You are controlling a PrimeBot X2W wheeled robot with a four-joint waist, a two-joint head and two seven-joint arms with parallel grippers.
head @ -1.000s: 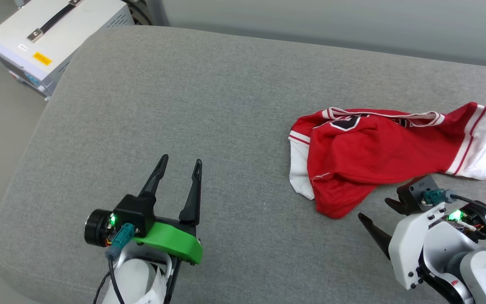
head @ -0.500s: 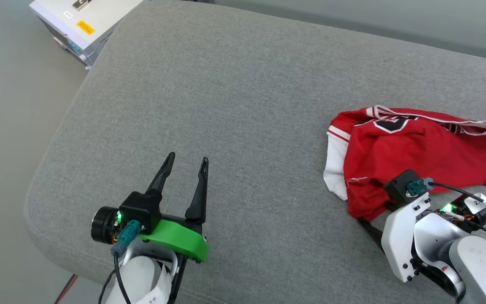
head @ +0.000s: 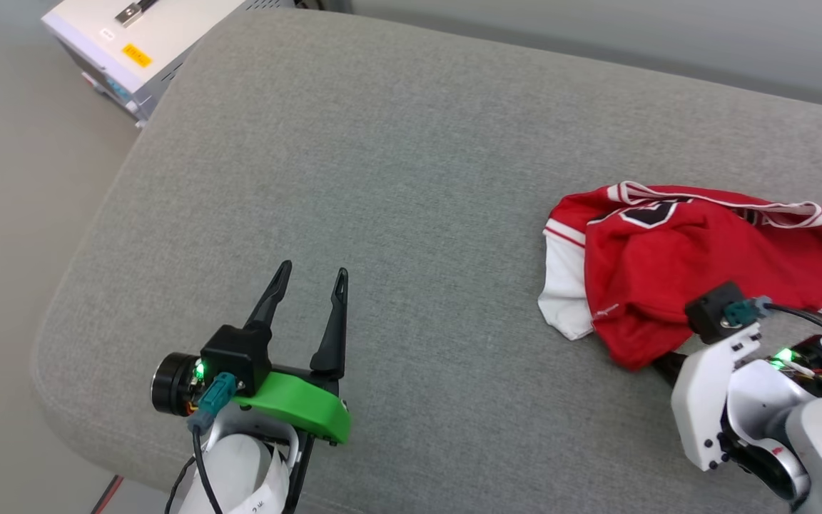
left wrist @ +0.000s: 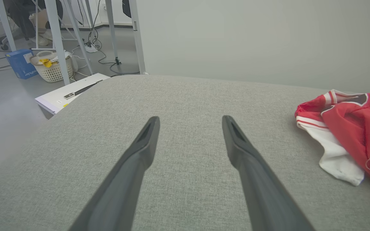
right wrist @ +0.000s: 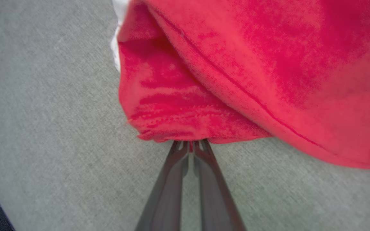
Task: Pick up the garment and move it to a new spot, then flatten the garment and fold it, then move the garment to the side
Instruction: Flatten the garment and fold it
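The garment, a crumpled red jersey with white sleeves and striped trim, lies at the right of the grey cushion. My right gripper reaches under the garment's near red hem, its fingertips covered by the cloth. In the right wrist view the right gripper is shut, pinching the hem of the garment. My left gripper stands open over bare cushion at the lower left, well apart from the shirt. The left wrist view has the left gripper open, with the garment off to the right.
A white equipment case with a black handle stands on the floor beyond the cushion's far left corner. The cushion's rounded left edge drops to the floor. Table legs, a basket and a blue box stand farther off.
The head camera has shifted. My right gripper went forward to the garment's near hem and shut on it. The left arm has stayed put, still open.
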